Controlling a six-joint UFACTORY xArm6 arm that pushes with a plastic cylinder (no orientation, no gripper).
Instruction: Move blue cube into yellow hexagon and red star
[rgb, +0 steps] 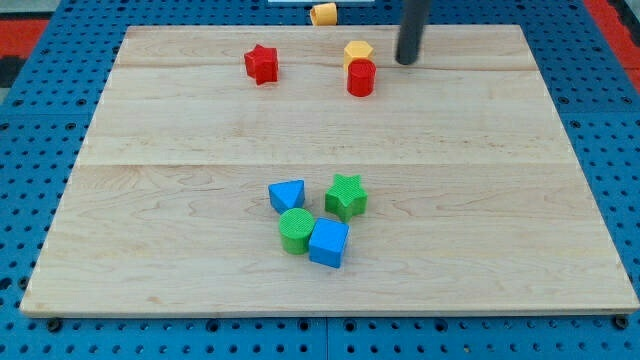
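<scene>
Blue cube (329, 243), a small ridged plastic block, resting low on the pale wooden board (480, 220), near the view's bottom and a little right of centre. Touching the green ridged cylinder (295, 229) at its left. Just above that pair, toward the view's top, a blue triangular block (287, 195) on the left and a green ridged star block (346, 196) on the right, all four packed into one tight cluster.

Well apart from the cluster, near the board's top edge: red ridged star block (261, 64) on the view's left, standing alone. To its right, yellow hexagon block (357, 51), with a red cylinder (361, 77) touching it on the side toward the view's bottom and partly covering it.

My tip (406, 62), the lower end of the straight dark rod, set down just right of the yellow hexagon and the red cylinder, close to but apart from both, far from the blue cube. No fingers on this rod, so nothing clenched or released; touching no block.

Beyond the board's top edge, an orange-yellow block (323, 14), shape unclear. Board lying on a blue perforated surface (600, 120).
</scene>
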